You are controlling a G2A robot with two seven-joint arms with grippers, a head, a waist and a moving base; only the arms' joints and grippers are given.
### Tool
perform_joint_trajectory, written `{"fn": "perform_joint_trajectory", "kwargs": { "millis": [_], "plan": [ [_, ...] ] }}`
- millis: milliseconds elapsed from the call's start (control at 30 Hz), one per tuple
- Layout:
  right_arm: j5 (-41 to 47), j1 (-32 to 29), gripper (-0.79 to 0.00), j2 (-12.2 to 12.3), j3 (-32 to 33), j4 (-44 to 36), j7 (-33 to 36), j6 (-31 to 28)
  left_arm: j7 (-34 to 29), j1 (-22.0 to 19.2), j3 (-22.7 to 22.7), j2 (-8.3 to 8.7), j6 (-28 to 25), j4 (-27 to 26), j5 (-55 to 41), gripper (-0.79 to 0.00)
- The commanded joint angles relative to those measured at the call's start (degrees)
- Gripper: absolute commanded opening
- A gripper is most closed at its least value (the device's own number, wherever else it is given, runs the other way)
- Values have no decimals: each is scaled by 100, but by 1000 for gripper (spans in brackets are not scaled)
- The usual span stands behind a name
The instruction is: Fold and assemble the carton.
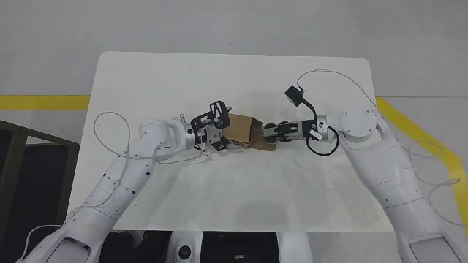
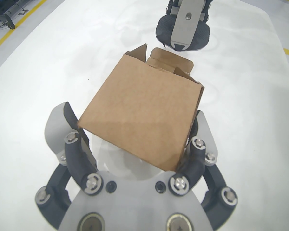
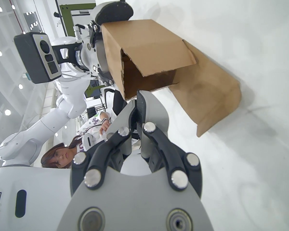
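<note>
We've got left gripper [image 2: 134, 121] open, carton's closed end between its fingers; we're pointing right gripper [image 3: 137, 102], fingers pressed together, at open flapped end, just beside flaps.

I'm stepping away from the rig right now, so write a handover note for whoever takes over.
Left gripper: open around the carton, fingers at both sides of one end.
Right gripper: shut, nothing seen in it, tip at the carton's open end.
Done: body squared into a tube; one side flap partly folded in.
Left: long tuck flap lies open, out toward the table; fold the flaps in and tuck it to close that end.
</note>
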Motion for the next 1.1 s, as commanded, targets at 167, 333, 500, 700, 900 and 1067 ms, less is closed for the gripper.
{"fn": "perform_joint_trajectory", "kwargs": {
  "millis": [167, 333, 500, 700, 900, 1067],
  "plan": [
    [-162, 55, -785, 12, 44, 246, -366, -197, -5, -3, -15, -6, -63, 0, -15, 0],
    [-242, 381, -785, -81, -251, 618, -424, -479, -2, 5, -36, -6, -81, -19, -14, 0],
    [-333, 773, -785, -189, -581, 981, -290, -813, 2, 15, -57, -6, -95, -36, 1, 0],
    [-502, 1184, -785, -304, -923, 1267, -98, -945, 2, 28, -73, -8, -110, -44, -3, 0],
    [-520, 1303, -785, -358, -1131, 1300, 227, -924, 10, 40, -87, -11, -95, -57, 24, 0],
    [-477, 1286, -785, -381, -1213, 1228, 287, -820, 0, 39, -86, -18, -90, -65, 23, 0]
  ]
}}
